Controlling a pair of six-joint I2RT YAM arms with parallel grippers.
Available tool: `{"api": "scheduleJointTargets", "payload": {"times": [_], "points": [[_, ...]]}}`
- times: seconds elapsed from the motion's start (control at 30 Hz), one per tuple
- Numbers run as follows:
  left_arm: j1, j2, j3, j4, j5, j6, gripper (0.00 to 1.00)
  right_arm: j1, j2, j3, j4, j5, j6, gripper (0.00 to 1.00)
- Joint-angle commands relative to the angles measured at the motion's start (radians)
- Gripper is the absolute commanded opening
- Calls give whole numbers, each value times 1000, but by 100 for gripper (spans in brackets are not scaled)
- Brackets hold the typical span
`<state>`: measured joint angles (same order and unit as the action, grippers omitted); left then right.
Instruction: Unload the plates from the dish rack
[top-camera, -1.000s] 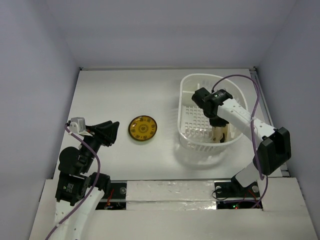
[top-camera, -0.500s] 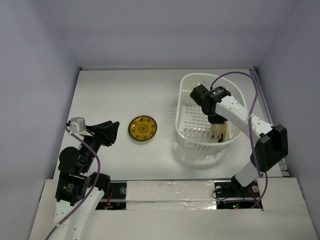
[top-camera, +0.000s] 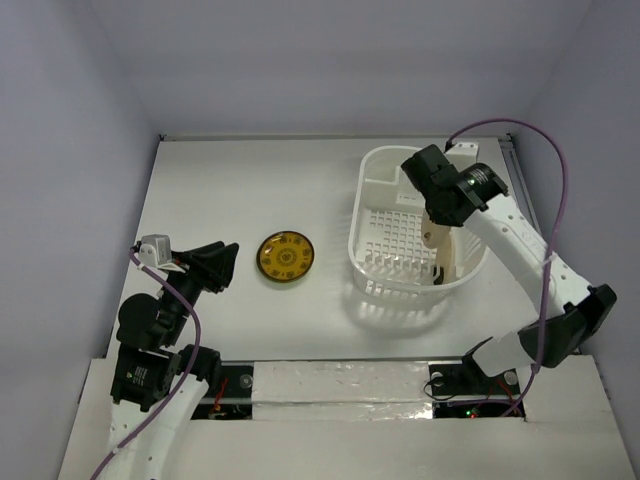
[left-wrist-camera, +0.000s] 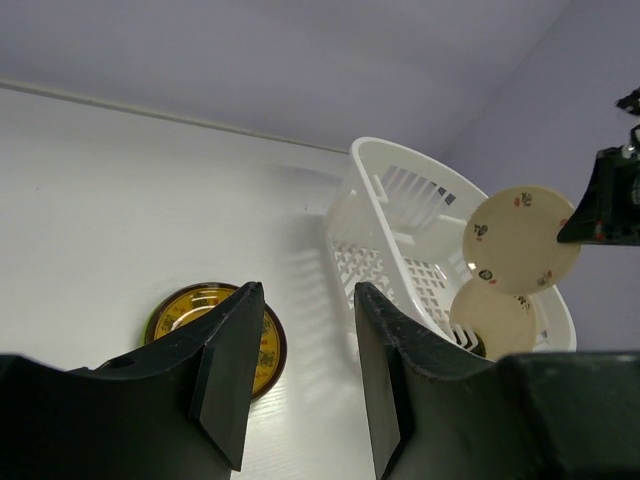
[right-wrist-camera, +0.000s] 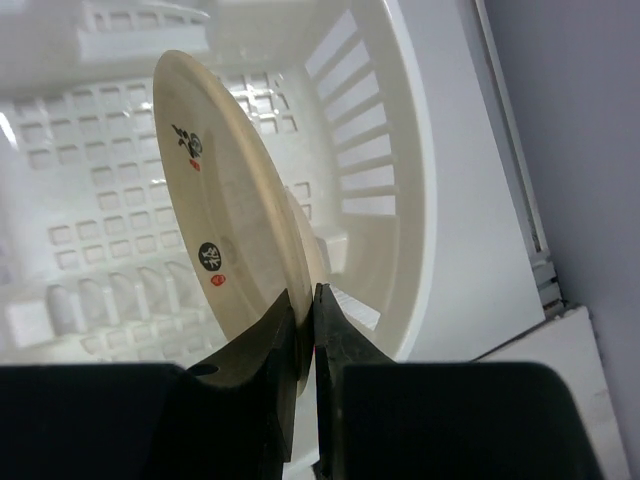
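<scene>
From my seat the table (top-camera: 200, 180) is boxed in by pale walls (top-camera: 60, 150) on the left, far and right sides. The rack (top-camera: 358, 240) sits on the right half, its right side near the table's right edge, so there is little room to swing out that way. A broad strip of bare white table runs between the rack and the gold plate (top-camera: 286, 256). That plate lies flat near the middle, well apart from the rack. More bare surface stretches beyond it toward the far wall.

The right claw (right-wrist-camera: 303, 312) is over the far-right part of the rack. Its fingers are pinched almost together on the rim of a cream plate (right-wrist-camera: 215, 215) with small dark and red marks. I see the plate gripped on edge, standing upright and tilted a little. It is raised so that most of it shows above the rack's rim. A second plate (left-wrist-camera: 495, 322), plain cream, stands in the rack directly below it. I cannot tell whether the two touch.

The left claw (left-wrist-camera: 305, 300) hangs over the near-left of the table with its jaws apart and nothing between them. It points toward the gold plate, which shows just beyond its left finger
</scene>
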<state>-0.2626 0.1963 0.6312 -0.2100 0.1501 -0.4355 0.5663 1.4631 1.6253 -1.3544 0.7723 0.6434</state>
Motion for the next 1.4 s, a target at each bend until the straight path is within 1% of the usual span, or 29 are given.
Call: {"api": "scheduleJointTargets", "payload": {"times": [0.0, 0.03, 0.07, 0.1, 0.17, 0.2, 0.23, 0.27, 0.37, 0.4, 0.43, 0.5, 0.53, 0.63, 0.77, 0.8, 0.87, 1.0, 1.23, 1.3, 1.37], "points": [[-6, 9, 19, 54, 9, 9, 38, 33, -52, 93, -28, 59, 27, 0], [-6, 9, 19, 52, 8, 9, 38, 50, -58, 106, -11, 58, 29, 0], [-6, 9, 21, 52, 8, 9, 38, 96, -67, 120, 20, 48, 12, 0], [-6, 11, 19, 52, 6, 9, 38, 118, -82, 122, 103, 26, 0, 0], [-6, 11, 21, 50, 6, 7, 38, 180, -99, 108, 214, -69, -33, 0], [-6, 14, 19, 50, 3, 9, 38, 200, -104, 73, 344, -109, -42, 0], [-6, 15, 19, 50, 2, 7, 38, 214, -107, 53, 407, -196, -53, 0], [-6, 15, 19, 49, -3, 7, 38, 224, -103, 33, 513, -233, -57, 0], [-6, 19, 22, 43, -17, 6, 38, 236, -77, -45, 664, -365, -42, 0], [-6, 17, 21, 43, -20, 4, 38, 247, -67, -65, 755, -404, -33, 0], [-6, 17, 21, 41, -24, 3, 38, 257, -54, -100, 797, -468, -27, 0], [-6, 14, 22, 40, -32, 3, 38, 273, 0, -120, 904, -517, -5, 0], [-6, 14, 22, 38, -35, 3, 38, 296, 28, -119, 928, -545, -2, 0], [-6, 17, 22, 40, -35, 0, 38, 352, 156, -76, 969, -538, 1, 0], [3, 20, 21, 38, -38, 1, 38, 385, 356, 40, 959, -544, 4, 0], [3, 20, 21, 38, -38, 0, 38, 385, 377, 47, 960, -544, 12, 0], [3, 22, 21, 38, -38, 1, 38, 385, 399, 39, 974, -535, 36, 0], [3, 23, 21, 40, -34, 0, 38, 394, 387, -60, 1067, -513, 85, 0], [3, 26, 19, 41, -29, 0, 38, 394, 396, -162, 1106, -527, 154, 0], [3, 25, 19, 40, -30, 0, 38, 394, 396, -203, 1112, -521, 179, 4], [3, 23, 21, 38, -35, 0, 38, 394, 390, -250, 1127, -508, 206, 12]]}}
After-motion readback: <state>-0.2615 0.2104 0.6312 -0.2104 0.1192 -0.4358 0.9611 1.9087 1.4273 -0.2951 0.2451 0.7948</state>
